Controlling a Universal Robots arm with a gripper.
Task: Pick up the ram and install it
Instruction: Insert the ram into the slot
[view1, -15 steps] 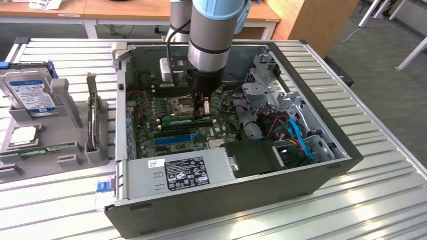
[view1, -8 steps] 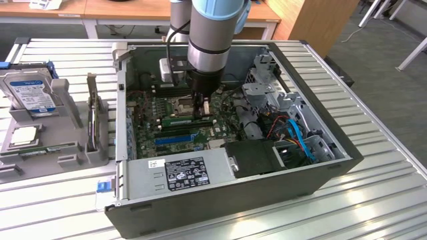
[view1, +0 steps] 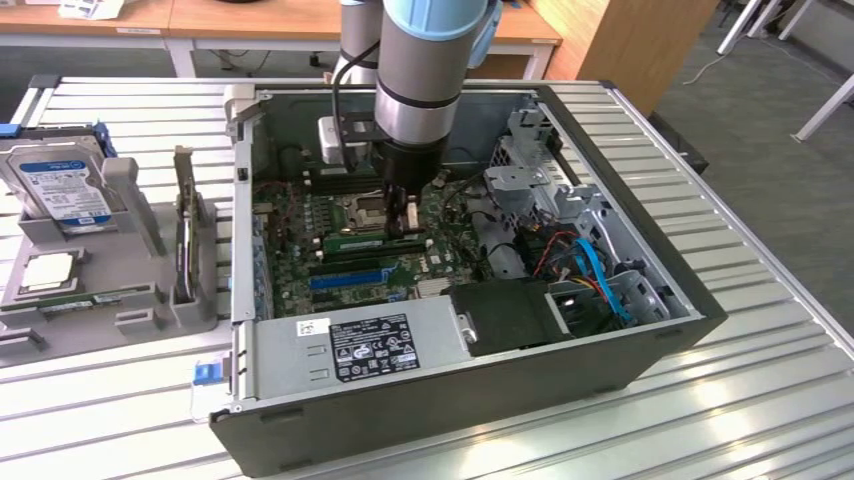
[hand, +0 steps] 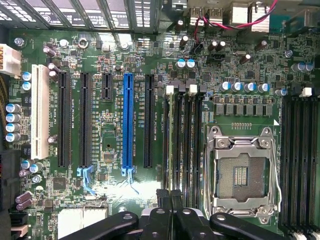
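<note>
Slatted metal bench (view1: 747, 400) under open dark-grey PC case (view1: 534, 400), lying on its side. Down into case: silver-blue robot arm (view1: 420, 90), above green motherboard (view1: 296, 262). Black hand (view1: 398, 226) closed on one end of long thin green ram stick (view1: 354, 241). Stick low along black mem slots (hand: 192, 140), just beside silver CPU socket (hand: 240, 175), approx level w/ board.

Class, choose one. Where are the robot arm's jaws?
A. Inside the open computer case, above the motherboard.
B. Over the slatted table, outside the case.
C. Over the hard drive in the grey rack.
A: the arm reaches down into the open computer case, and its jaws hang just above the motherboard.
</note>
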